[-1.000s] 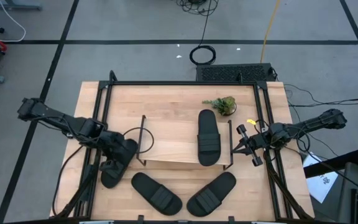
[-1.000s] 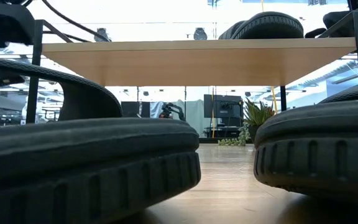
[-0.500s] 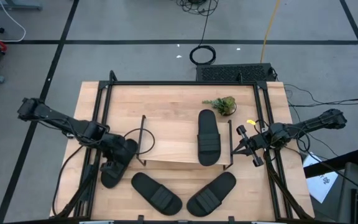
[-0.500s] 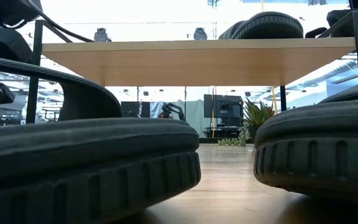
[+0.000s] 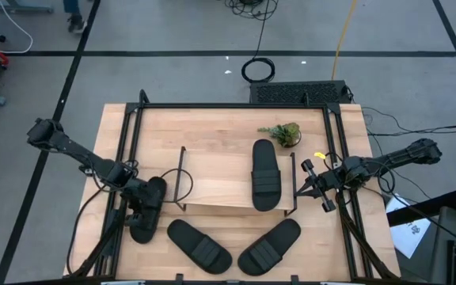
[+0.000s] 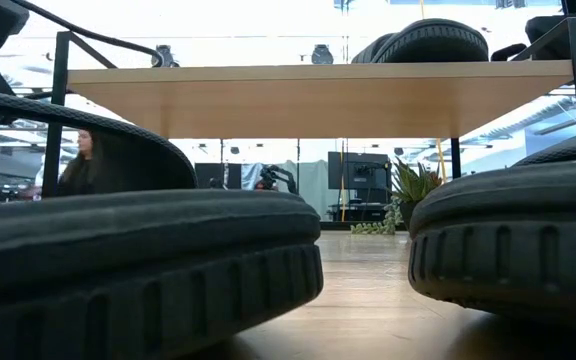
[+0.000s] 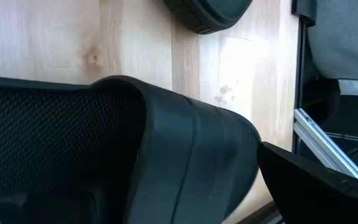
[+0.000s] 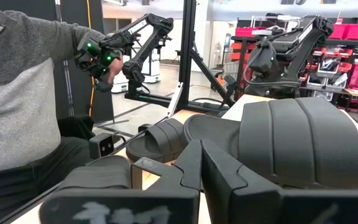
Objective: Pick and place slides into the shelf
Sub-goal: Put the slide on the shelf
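front slides: two black slide sandals lay at the table's near edge, the left-hand one (image 5: 199, 244) and the right-hand one (image 5: 269, 246) angled toward each other; in the low view their ridged rubber soles filled the foreground.
left gripper: the left gripper (image 5: 143, 212) was down over a third slide (image 5: 144, 222) at the front left, beside the shelf's left wire frame; its fingers stood wide apart astride the sandal's ribbed strap, as the left wrist view showed, and the sandal lay flat on the wood.
table: a pale wooden tabletop (image 5: 212, 134) with visible grain, ringed by a black metal frame.
shelf: the low shelf (image 5: 220, 184) stood mid-table, a light wooden top board on thin black wire sides.
fourth slide: it lay (image 5: 265, 175) lengthwise on the right half of the shelf's top board.
right gripper: the right gripper (image 5: 317, 184) hung just beside the shelf's right end, fingers together, empty.
plant: a small green sprig (image 5: 282, 133) sat behind the shelf.
room: grey floor with black lines, a coiled cable (image 5: 257, 70), and a person in a grey top (image 8: 17, 99) at the table's near side.
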`<state>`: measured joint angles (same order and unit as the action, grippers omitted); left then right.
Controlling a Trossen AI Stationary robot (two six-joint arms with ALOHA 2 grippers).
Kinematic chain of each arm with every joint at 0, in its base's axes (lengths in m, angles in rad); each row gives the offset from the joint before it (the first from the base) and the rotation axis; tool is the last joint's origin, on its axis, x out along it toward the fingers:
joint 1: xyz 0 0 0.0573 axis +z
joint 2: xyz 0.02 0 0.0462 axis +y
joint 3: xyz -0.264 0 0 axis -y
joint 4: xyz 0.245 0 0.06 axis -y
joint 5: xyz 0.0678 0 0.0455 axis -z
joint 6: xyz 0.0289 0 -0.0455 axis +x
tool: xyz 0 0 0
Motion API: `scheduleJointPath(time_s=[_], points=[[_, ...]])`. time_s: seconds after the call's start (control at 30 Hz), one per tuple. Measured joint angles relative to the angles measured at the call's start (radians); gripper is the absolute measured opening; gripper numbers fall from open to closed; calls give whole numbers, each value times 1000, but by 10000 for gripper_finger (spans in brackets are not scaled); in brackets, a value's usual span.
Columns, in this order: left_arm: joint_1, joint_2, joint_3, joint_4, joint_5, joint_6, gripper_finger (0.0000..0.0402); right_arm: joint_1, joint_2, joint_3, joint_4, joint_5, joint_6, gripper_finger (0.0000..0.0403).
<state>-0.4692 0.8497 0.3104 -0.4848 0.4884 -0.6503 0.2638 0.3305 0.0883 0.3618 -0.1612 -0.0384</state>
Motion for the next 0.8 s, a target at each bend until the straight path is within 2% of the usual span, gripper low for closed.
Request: scheduleJointPath(time_s=[0.1, 0.17, 0.23, 0.4, 0.43, 0.63, 0.8], points=[[-5, -1, -13, 17, -3, 0, 290, 0, 0, 0, 0, 0, -3, 0], [-5, 0, -14, 17, -3, 5, 252, 0, 0, 0, 0, 0, -3, 0], [-5, 0, -12, 20, 9, 20, 197, 0, 0, 0, 0, 1, -3, 0], [-5, -1, 0, 56, 85, 22, 30, 0, 0, 0, 0, 1, -3, 0], [-5, 0, 6, 67, 99, 8, 18, 0, 0, 0, 0, 1, -3, 0], [-75, -1, 129, 60, 89, 18, 5, 0, 0, 0, 0, 1, -3, 0], [-175, -1, 280, -8, -23, 28, 4, 0, 0, 0, 0, 1, -3, 0]])
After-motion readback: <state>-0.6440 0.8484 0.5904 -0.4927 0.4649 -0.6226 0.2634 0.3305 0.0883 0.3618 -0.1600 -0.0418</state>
